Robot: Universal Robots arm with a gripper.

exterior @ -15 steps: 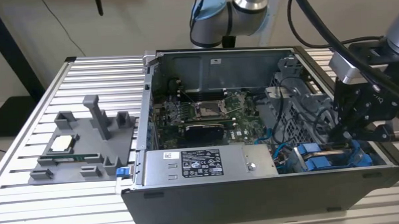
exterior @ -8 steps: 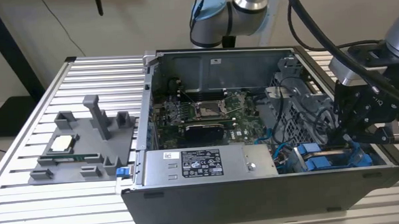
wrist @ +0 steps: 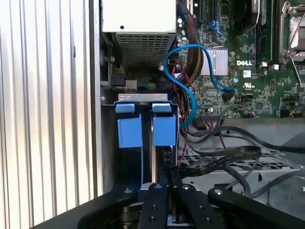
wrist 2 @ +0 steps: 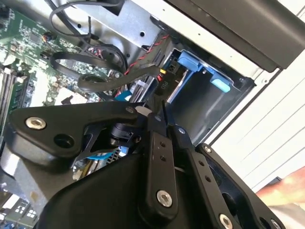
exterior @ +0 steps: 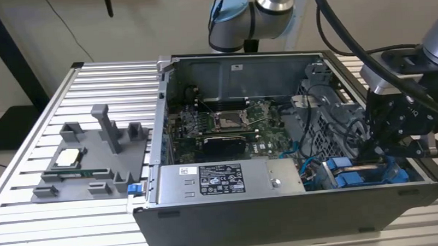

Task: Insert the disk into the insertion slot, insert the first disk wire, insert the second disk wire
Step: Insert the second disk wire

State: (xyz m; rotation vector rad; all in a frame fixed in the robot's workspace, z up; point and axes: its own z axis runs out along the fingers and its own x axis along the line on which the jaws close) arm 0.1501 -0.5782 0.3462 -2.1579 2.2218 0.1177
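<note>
1. One black gripper (exterior: 377, 150) hangs low inside the open computer case (exterior: 281, 222), right over the insertion slot (wrist: 145, 98)
2. Its fingers (wrist: 164, 179) look pressed close together, and I cannot tell if they pinch anything
3. Blue disk (wrist: 165, 130) carriers stand in the slot just ahead of the fingertips
4. Black wires (wrist: 224, 157) lie beside the fingers

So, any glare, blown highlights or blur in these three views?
Exterior view: even light, the ribbed aluminium table bright but readable. Second wrist view: the table's pale slats wash out, and the black pincer up close looks soft. First wrist view: the slats glare, while the blue plastic carrier tabs stay sharp.
</note>
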